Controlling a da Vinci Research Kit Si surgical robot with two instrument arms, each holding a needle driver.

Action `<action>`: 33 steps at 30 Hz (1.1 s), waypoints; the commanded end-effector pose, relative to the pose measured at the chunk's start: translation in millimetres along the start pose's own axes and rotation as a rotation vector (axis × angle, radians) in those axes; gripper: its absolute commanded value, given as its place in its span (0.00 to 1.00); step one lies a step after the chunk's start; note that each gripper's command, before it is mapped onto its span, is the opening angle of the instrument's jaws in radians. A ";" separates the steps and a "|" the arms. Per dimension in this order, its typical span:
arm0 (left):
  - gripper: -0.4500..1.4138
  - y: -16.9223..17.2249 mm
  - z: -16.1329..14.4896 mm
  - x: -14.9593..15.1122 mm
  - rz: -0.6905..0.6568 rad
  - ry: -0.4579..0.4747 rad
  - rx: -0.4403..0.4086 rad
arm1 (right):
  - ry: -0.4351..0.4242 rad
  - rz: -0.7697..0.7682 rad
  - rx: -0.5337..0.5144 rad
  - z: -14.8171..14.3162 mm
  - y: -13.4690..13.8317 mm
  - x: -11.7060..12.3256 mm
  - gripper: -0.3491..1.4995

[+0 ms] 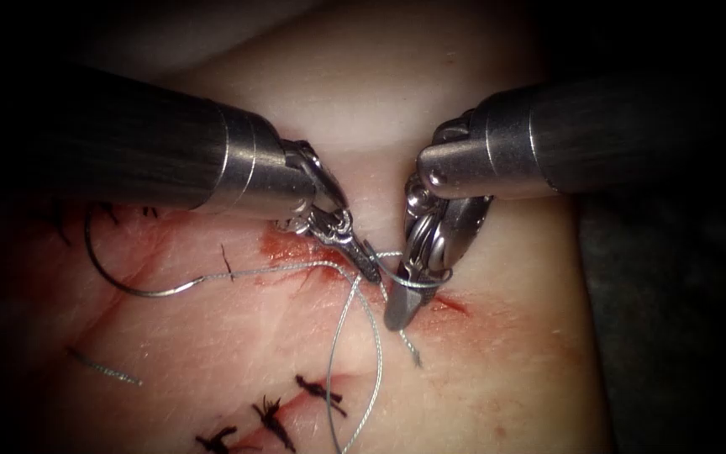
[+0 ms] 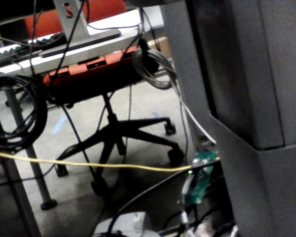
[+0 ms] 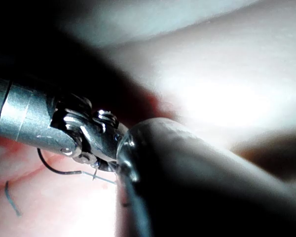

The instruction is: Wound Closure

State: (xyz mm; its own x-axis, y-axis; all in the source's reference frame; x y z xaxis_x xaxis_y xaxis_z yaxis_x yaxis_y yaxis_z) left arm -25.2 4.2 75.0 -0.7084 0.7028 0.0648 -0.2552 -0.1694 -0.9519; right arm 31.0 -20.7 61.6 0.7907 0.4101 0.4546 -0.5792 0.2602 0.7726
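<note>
The curved needle (image 1: 119, 282) lies flat on the tissue (image 1: 497, 370), left of the cut (image 1: 451, 304), and neither tool holds it. Its thread (image 1: 270, 269) runs right to my left tool (image 1: 370, 267), whose jaws are shut on it just above the cut. My right tool (image 1: 398, 318) points straight down beside it, jaws shut, with a turn of thread (image 1: 420, 283) wrapped around them. A short thread tail (image 1: 413, 349) leaves its tip. Two strands (image 1: 377, 370) hang toward the near edge. In the right wrist view the left tool's wrist (image 3: 84, 133) sits behind my right shaft (image 3: 197, 182).
Three dark knotted stitches (image 1: 321, 391) close a separate cut nearer the near edge. A loose cut end of thread (image 1: 102, 367) lies on the tissue at the left. Red fluid (image 1: 291, 250) stains the edges by the tools. The tissue ends at a dark border (image 1: 674, 336) on the right.
</note>
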 end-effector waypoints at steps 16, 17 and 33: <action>0.00 -0.4 0.4 0.0 0.002 -0.008 0.003 | -0.017 0.005 -0.024 2.5 -1.1 0.9 0.35; 0.00 -0.4 0.3 -0.1 0.002 -0.008 0.003 | -0.021 -0.001 -0.027 2.6 -1.0 0.9 0.18; 0.00 1.1 1.2 -2.1 -0.045 -0.086 -0.039 | 0.142 -0.015 -0.139 -2.1 0.0 0.9 0.00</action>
State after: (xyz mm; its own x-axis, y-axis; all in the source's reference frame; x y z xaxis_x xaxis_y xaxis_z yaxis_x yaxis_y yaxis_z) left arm -24.3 1.5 73.5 -0.7549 0.6407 0.1403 -0.2690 -0.1073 -0.9572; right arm 30.5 -18.6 60.9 0.7676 0.5264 0.3656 -0.5971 0.3802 0.7063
